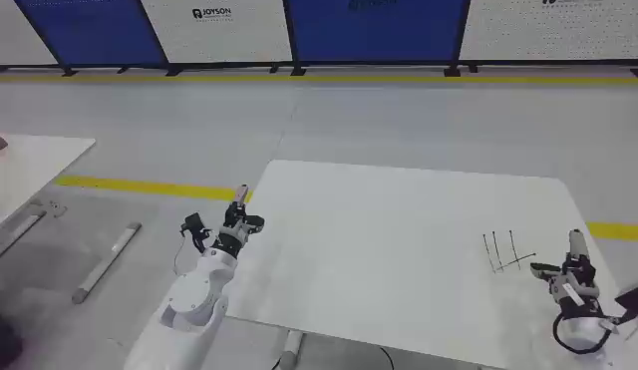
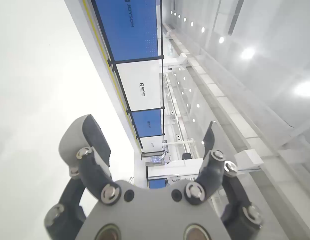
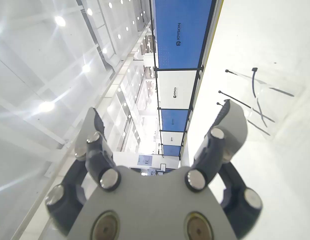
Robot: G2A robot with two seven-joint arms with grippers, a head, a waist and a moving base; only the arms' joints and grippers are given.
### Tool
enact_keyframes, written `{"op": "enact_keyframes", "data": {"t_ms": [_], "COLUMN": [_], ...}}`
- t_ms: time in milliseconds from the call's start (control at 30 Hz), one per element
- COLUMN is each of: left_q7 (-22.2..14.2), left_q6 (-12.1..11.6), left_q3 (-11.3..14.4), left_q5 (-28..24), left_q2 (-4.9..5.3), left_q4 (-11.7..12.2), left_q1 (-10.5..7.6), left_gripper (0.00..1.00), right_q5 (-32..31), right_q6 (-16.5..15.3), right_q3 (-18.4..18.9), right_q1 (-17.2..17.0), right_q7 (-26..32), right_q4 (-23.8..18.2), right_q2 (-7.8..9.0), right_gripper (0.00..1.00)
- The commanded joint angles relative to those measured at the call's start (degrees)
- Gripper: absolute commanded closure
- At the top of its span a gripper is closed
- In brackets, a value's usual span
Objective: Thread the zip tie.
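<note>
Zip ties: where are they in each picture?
Top view: the zip ties lie near the table's right-hand edge.
Left wrist view: too small to tell.
Right wrist view: the zip ties are on the table, beside the right gripper.
Shared landmark: the blue wall panels.

The white left arm (image 1: 194,305) stretches forward on the robot's left side. Its left gripper (image 1: 241,192) points straight ahead, and the two dark-padded fingers (image 2: 94,136) are spread wide apart. Well apart from it, on the robot's right side, the right arm (image 1: 578,315) holds the right gripper (image 1: 576,240) pointing ahead too, its fingers splayed just as wide.
</note>
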Motion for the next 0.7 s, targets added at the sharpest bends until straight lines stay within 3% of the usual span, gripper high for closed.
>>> {"op": "enact_keyframes", "data": {"t_ms": [0, 33, 67, 100, 133, 167, 300, 433, 567, 667], "left_q7": [0.0, 0.0, 0.0, 0.0, 0.0, 0.0, 0.0, 0.0, 0.0, 0.0], "left_q6": [0.0, 0.0, 0.0, 0.0, 0.0, 0.0, 0.0, 0.0, 0.0, 0.0], "left_q3": [0.0, 0.0, 0.0, 0.0, 0.0, 0.0, 0.0, 0.0, 0.0, 0.0], "left_q5": [0.0, 0.0, 0.0, 0.0, 0.0, 0.0, 0.0, 0.0, 0.0, 0.0], "left_q2": [0.0, 0.0, 0.0, 0.0, 0.0, 0.0, 0.0, 0.0, 0.0, 0.0], "left_q4": [0.0, 0.0, 0.0, 0.0, 0.0, 0.0, 0.0, 0.0, 0.0, 0.0], "left_q1": [0.0, 0.0, 0.0, 0.0, 0.0, 0.0, 0.0, 0.0, 0.0, 0.0], "left_gripper": [0.0, 0.22, 0.0, 0.22, 0.22, 0.0, 0.0, 0.0, 0.0, 0.0], "right_q5": [0.0, 0.0, 0.0, 0.0, 0.0, -0.37, -2.8, -2.11, -5.46, -5.7], "right_q6": [0.0, 0.0, 0.0, 0.0, 0.0, 0.0, 0.58, 2.66, 6.36, 6.59], "right_q3": [0.0, 0.0, 0.0, 0.0, 0.0, -0.17, 1.33, 5.59, 8.92, 9.11], "right_q1": [0.0, 0.0, 0.0, 0.0, 0.0, 0.05, 0.85, 1.27, 3.82, 4.21], "right_q7": [0.0, 0.0, 0.0, 0.0, 0.0, 0.72, 11.68, 22.2, 40.59, 41.79], "right_q4": [0.0, 0.0, 0.0, 0.0, 0.0, -0.19, -0.16, -1.09, -0.81, -0.28], "right_q2": [0.0, 0.0, 0.0, 0.0, 0.0, 0.03, 0.72, 1.59, 3.22, 3.34], "right_gripper": [0.0, 0.0, 0.22, 0.0, 0.0, 0.0, 0.0, 0.0, 0.0, 0.0]}}
